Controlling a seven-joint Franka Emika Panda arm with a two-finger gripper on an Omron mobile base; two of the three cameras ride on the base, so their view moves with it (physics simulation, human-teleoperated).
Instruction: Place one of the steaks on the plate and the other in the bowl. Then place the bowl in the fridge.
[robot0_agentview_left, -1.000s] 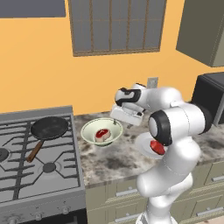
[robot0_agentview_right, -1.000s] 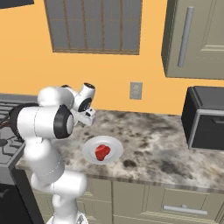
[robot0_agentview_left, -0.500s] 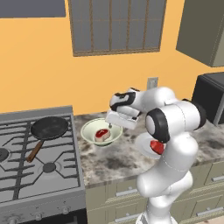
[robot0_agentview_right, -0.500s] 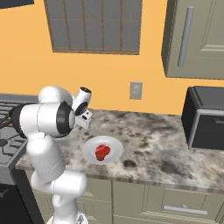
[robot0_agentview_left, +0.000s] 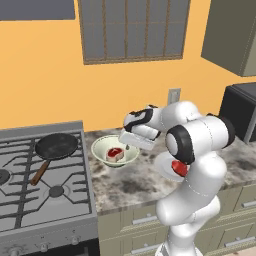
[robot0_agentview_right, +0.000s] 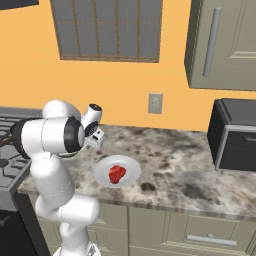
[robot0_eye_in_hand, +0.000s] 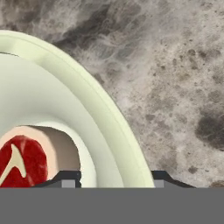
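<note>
Straddling the bowl (robot0_eye_in_hand: 65, 113) rim, spread fingers (robot0_eye_in_hand: 114, 178) sit one inside near a steak (robot0_eye_in_hand: 19, 162), one outside.

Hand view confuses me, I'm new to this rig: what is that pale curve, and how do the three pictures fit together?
The machine is one white robot arm on a driving base. Two cameras on the base look over it from behind, one from its left and one from its right. The third sits on the hand and looks along the end effector.

The pale curve is the rim of the bowl, which stands on the counter beside the stove. It holds one steak. The fingers straddle that rim with gaps showing, so nothing is gripped yet.

The other steak lies on the plate. A frying pan sits on the stove.
</note>
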